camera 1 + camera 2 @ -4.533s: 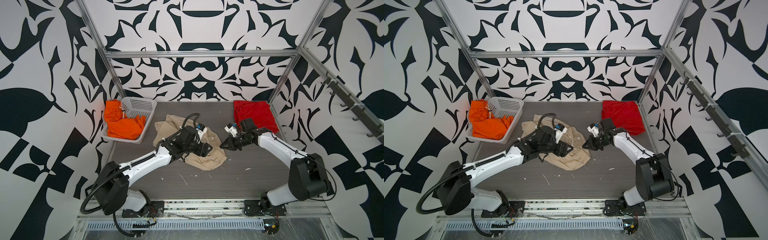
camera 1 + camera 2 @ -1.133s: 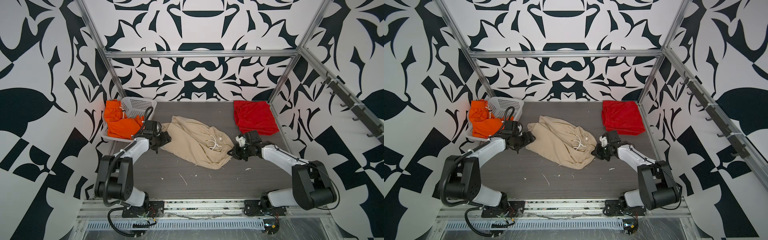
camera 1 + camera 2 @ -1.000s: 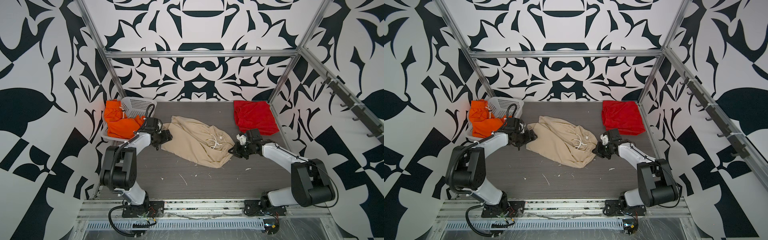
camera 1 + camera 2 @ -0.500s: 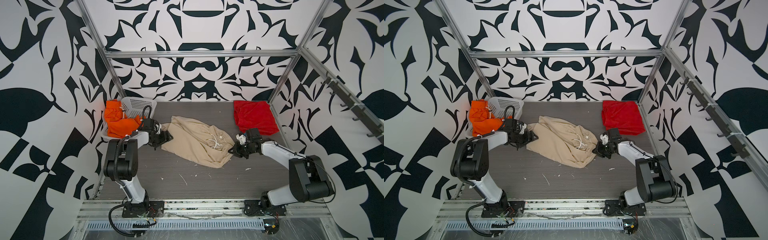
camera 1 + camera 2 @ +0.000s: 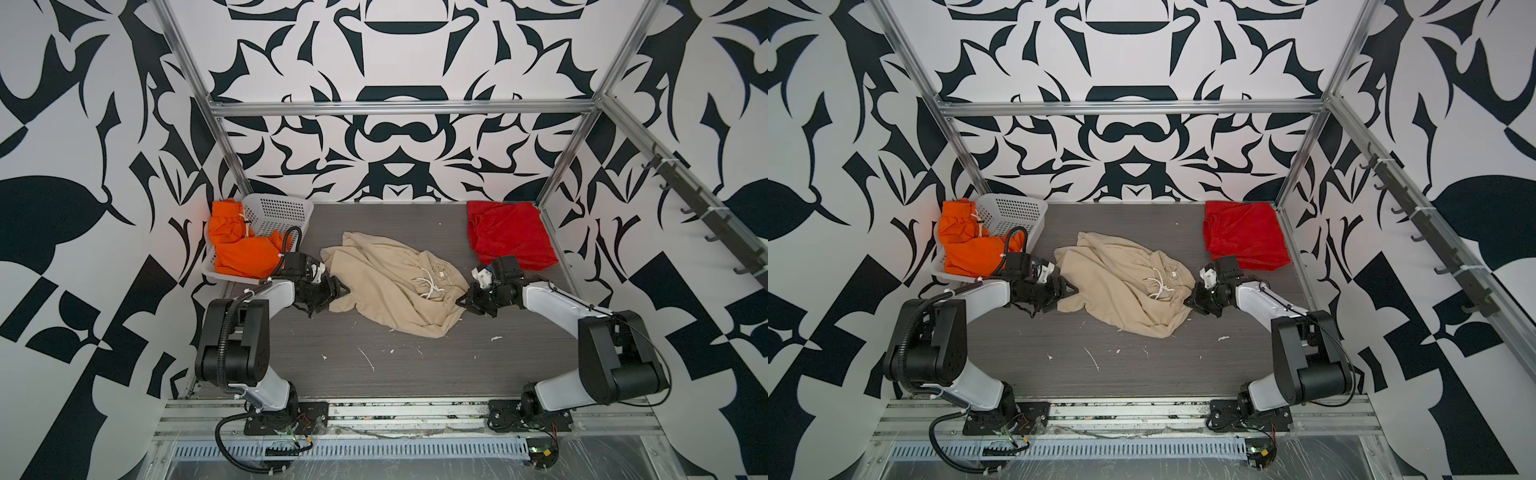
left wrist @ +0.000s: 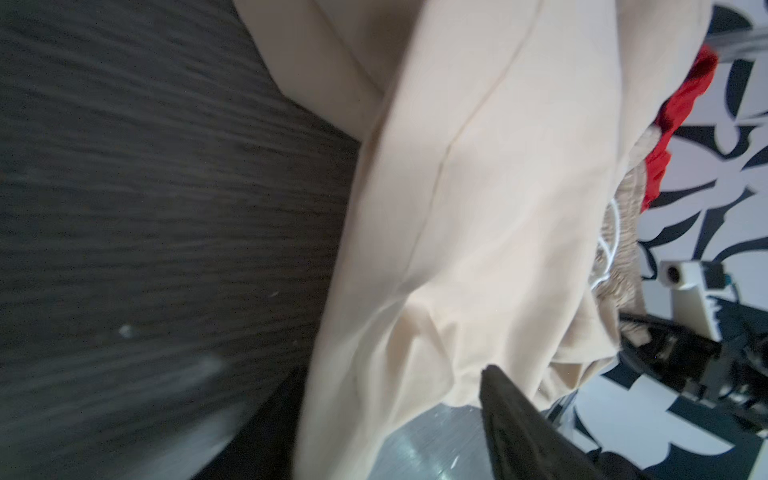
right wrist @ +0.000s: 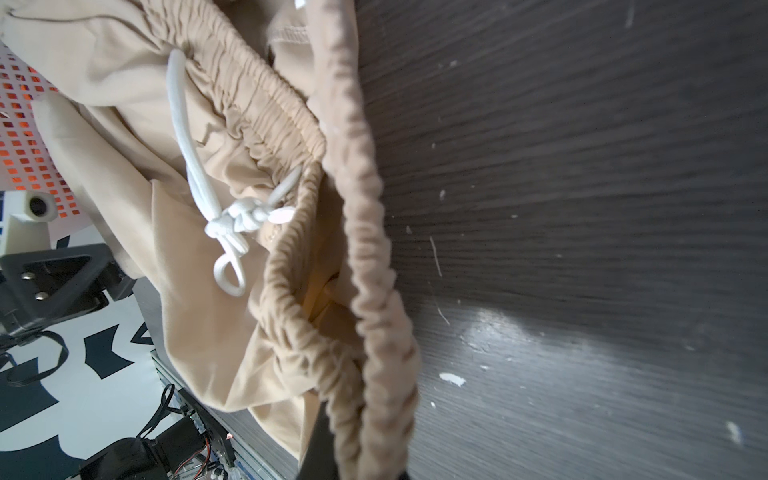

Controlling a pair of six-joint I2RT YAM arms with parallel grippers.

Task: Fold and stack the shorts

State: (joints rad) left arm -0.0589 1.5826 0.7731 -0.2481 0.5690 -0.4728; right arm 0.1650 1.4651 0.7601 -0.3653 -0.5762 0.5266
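The beige shorts (image 5: 390, 286) lie spread and rumpled mid-table in both top views, white drawstring (image 5: 426, 282) up. My left gripper (image 5: 336, 291) sits at their left leg edge. In the left wrist view the beige cloth (image 6: 478, 208) hangs between its parted fingers (image 6: 519, 419), so the left gripper (image 6: 392, 370) is open. My right gripper (image 5: 460, 302) is shut on the beige waistband (image 7: 374, 291), which runs into its jaws at the right gripper (image 7: 361, 457). The red shorts (image 5: 509, 235) lie flat at the back right. The orange shorts (image 5: 241, 251) sit in the basket.
A white perforated basket (image 5: 278, 212) stands at the back left, just behind my left wrist. Metal frame posts and patterned walls close in the table on three sides. Small white flecks (image 5: 368, 359) dot the dark tabletop near the front.
My left gripper has moved left from over the middle of the beige shorts to their leg edge, and its jaws have narrowed around the cloth. The right gripper keeps its hold on the waistband, barely moving.
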